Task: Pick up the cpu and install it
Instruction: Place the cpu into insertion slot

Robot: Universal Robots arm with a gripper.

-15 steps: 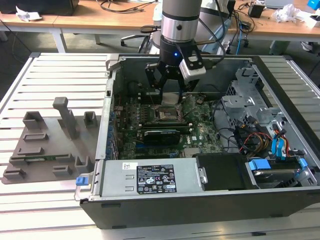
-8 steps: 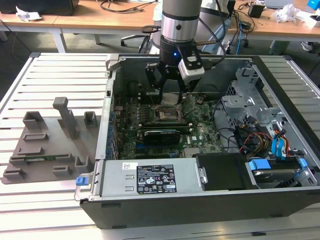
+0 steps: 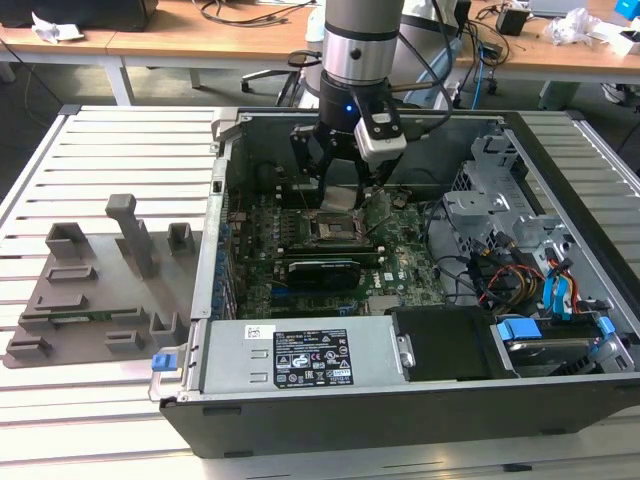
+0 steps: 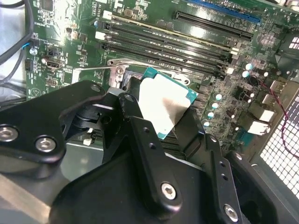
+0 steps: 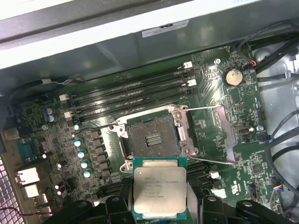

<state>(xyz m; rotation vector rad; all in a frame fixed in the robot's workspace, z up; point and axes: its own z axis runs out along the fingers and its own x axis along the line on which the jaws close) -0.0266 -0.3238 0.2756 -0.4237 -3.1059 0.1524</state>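
Clamping the cpu (image 5: 160,186) by two opposite edges, the gripper (image 3: 340,203) holds the chip, metal top up, over the motherboard (image 5: 219,116) inside the open computer case (image 3: 300,425). In the first wrist view the chip hangs just beside the open socket (image 5: 153,139) and apart from it, and its near edge is in full view between the black fingers (image 4: 140,135). In the second wrist view those fingers and their linkage hide most of the socket, leaving the far side of its metal frame to be seen. In the exterior view the chip is only a pale sliver between the fingers, and the arm is cut off by the top edge. The memory slots (image 5: 131,95) lie beyond the socket. A long black expansion card (image 3: 320,270) sits on the board near the power supply (image 3: 300,355). The case rests on a white slatted table (image 3: 100,150), with a grey moulded fixture (image 3: 100,290) toward the exterior view's left. Wooden desks (image 3: 200,40) and loose cables stand behind.
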